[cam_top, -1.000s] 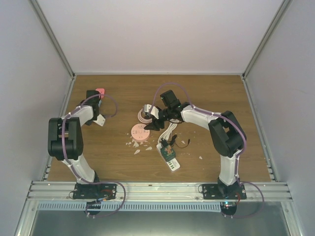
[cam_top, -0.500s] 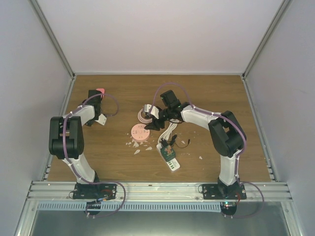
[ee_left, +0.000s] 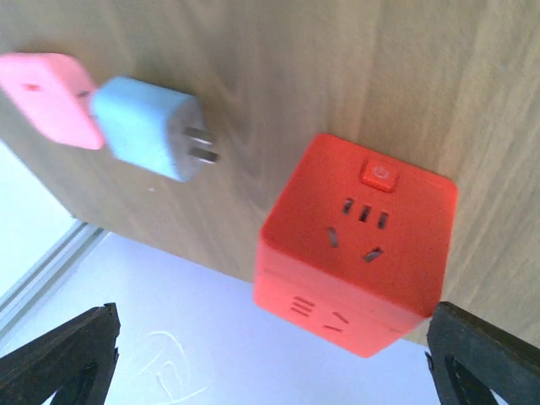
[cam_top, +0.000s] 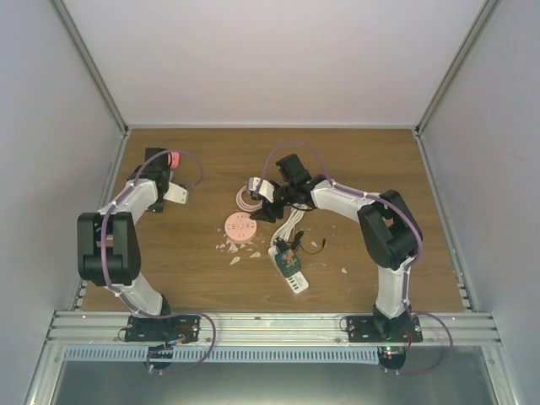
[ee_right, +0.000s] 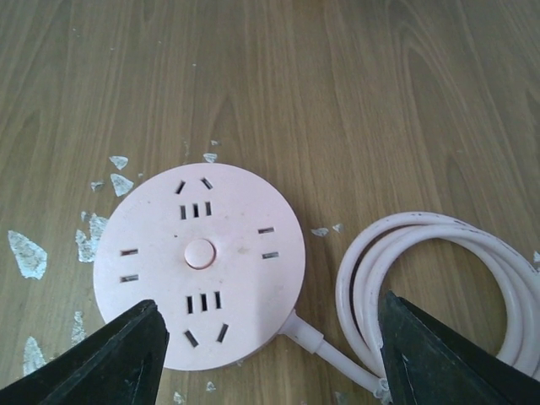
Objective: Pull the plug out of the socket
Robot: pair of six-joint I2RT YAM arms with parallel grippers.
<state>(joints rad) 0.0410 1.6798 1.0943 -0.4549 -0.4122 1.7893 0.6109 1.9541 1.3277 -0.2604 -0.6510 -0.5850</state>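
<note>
In the left wrist view a red cube socket [ee_left: 363, 245] sits on the wood by the wall, its slots empty. A light blue plug [ee_left: 148, 126] with bare prongs lies apart from it to the left, touching a pink block [ee_left: 46, 97]. My left gripper [ee_left: 270, 367] is open and empty, with the cube beyond its fingertips [ee_left: 63, 354]. In the top view it [cam_top: 162, 164] is at the cube [cam_top: 173, 158]. My right gripper [ee_right: 270, 363] is open and empty over a round pink socket [ee_right: 198, 266], which has nothing plugged in.
A coiled white cable [ee_right: 439, 287] lies right of the round socket. A white and green power strip [cam_top: 289, 272] with small wires lies mid-table. Pale flakes [cam_top: 232, 251] are scattered near the pink disc [cam_top: 240, 228]. The left wall is close behind the cube.
My left arm has shifted only a little, keeping its gripper near the red cube. The right arm has hardly moved.
</note>
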